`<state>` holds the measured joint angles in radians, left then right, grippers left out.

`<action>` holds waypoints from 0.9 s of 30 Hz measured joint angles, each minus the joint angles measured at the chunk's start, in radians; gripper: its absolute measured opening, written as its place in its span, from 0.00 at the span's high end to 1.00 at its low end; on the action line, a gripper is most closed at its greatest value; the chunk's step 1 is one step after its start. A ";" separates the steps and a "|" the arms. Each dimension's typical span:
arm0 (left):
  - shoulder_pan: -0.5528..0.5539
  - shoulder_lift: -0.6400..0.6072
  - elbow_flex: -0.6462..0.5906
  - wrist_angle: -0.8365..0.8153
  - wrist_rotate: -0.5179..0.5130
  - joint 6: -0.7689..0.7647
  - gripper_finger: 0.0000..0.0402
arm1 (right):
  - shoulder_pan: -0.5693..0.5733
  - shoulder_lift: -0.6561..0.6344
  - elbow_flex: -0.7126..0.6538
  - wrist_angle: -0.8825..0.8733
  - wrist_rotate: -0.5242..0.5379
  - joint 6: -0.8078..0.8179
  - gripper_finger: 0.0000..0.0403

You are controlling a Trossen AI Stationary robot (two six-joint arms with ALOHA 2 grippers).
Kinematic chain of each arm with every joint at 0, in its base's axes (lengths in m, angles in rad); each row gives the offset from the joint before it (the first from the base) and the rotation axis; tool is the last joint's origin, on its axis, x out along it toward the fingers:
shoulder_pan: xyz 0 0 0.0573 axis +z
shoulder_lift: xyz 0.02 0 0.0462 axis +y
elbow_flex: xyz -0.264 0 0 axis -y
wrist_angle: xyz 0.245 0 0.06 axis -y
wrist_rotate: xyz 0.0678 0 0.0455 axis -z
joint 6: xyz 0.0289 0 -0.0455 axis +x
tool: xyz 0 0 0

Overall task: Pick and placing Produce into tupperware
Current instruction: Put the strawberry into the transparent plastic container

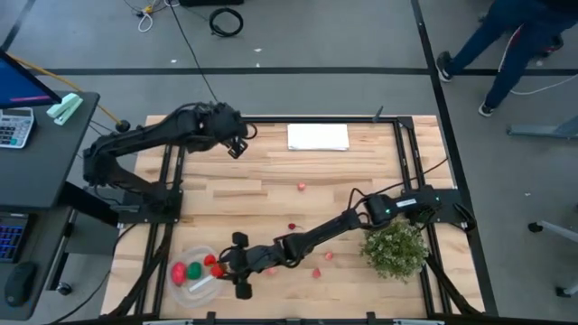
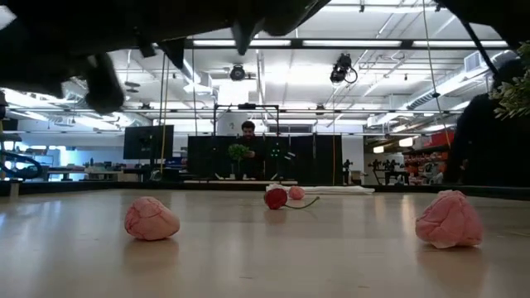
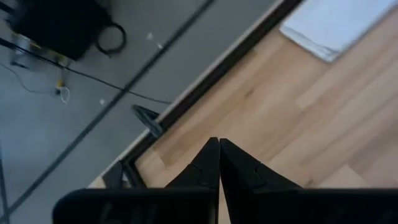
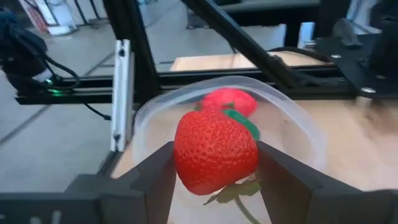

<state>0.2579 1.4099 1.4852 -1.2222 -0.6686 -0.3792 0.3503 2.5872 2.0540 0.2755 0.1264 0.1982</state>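
Red strawberry (image 4: 215, 151) (seed-dotted), clear tupperware (image 4: 298, 124), dk end effector (image 4: 214, 171).

Wooden table (image 1: 271, 181): white sheet (image 1: 318, 136), bushy plant (image 1: 395, 250), tupperware (image 1: 191, 289), scattered produce (image 1: 301, 187).

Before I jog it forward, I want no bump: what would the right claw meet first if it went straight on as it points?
Probably the clear tupperware: the right claw, shut on a strawberry, points at its near rim, with red produce inside. Depth is unclear.
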 joint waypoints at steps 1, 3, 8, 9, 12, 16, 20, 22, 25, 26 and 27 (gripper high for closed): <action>0.010 0.008 0.000 0.004 0.021 0.004 0.96 | 0.000 0.015 0.019 0.001 -0.007 0.000 0.49; 0.026 0.026 0.000 -0.003 0.037 0.008 0.97 | 0.000 0.052 0.067 0.005 -0.008 0.000 0.49; 0.049 0.080 -0.001 0.012 0.040 0.066 0.98 | -0.001 0.114 0.150 0.004 -0.046 0.003 0.49; 0.048 0.094 -0.001 0.022 0.039 0.077 0.98 | -0.001 0.127 0.170 0.005 -0.061 0.008 0.49; 0.055 0.123 -0.001 0.038 0.038 0.101 0.97 | 0.002 0.163 0.210 0.007 -0.075 0.007 0.49; 0.054 0.140 -0.001 0.056 0.038 0.161 0.94 | 0.000 0.170 0.216 0.007 -0.076 -0.025 0.49; 0.068 0.141 -0.001 0.060 0.038 0.215 0.93 | -0.007 0.159 0.218 0.013 -0.078 -0.067 0.49; 0.082 0.141 -0.001 0.059 0.038 0.217 0.94 | -0.008 0.159 0.218 0.008 -0.075 -0.092 0.48; 0.100 0.141 -0.001 0.059 0.038 0.219 0.96 | -0.008 0.159 0.217 -0.002 -0.075 -0.095 0.44; 0.105 0.141 -0.001 0.060 0.038 0.219 0.97 | -0.009 0.159 0.217 -0.002 -0.075 -0.095 0.43; 0.108 0.141 -0.001 0.060 0.038 0.219 0.97 | -0.009 0.159 0.217 -0.002 -0.076 -0.095 0.41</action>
<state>0.3664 1.5513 1.4845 -1.1625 -0.6307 -0.1604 0.3415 2.7461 2.2711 0.2737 0.0499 0.1028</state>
